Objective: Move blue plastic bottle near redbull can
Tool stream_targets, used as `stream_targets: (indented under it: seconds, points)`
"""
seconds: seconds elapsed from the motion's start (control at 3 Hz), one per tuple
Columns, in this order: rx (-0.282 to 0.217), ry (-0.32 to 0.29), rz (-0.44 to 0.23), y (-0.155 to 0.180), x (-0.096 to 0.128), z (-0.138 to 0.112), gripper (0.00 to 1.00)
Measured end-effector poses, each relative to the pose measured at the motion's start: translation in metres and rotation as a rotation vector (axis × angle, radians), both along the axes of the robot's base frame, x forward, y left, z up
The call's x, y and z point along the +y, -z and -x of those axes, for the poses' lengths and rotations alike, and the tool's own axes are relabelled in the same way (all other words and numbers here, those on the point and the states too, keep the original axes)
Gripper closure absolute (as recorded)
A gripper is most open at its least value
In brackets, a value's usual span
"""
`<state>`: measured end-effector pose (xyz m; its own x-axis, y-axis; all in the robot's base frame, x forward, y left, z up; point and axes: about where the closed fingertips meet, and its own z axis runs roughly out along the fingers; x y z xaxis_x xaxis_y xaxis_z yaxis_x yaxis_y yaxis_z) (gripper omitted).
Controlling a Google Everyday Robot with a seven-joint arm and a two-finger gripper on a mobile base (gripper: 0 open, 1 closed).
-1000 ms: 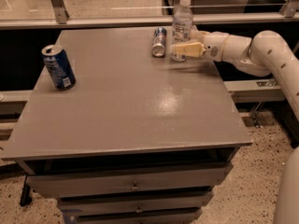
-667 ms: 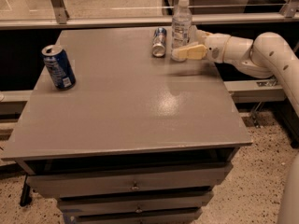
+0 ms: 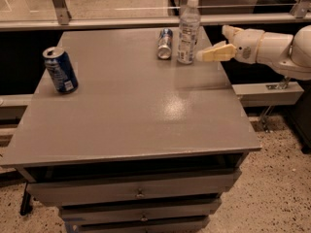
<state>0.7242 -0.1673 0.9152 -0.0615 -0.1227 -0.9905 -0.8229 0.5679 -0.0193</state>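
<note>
The blue plastic bottle stands upright toward 1 o'clock on the grey table, with the redbull can just beside it at its 9 o'clock, a narrow gap showing between them. The gripper hangs at the bottle's 3 o'clock over the table's right edge, its fingers spread apart and holding nothing, the lower one pointing at the bottle's base and ending just beside it. A dark blue soda can stands well apart at the table's 9 o'clock.
</note>
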Motion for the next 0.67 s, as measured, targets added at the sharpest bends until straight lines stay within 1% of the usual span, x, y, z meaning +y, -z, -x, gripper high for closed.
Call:
stream_targets:
  seconds: [0.33,0.67]
  points:
    - [-0.069,0.003,0.081,-0.0452,-0.0226,0.0419,0.00]
    - [-0.070,-0.001,0.078,-0.0470,-0.0183,0.0409,0.00]
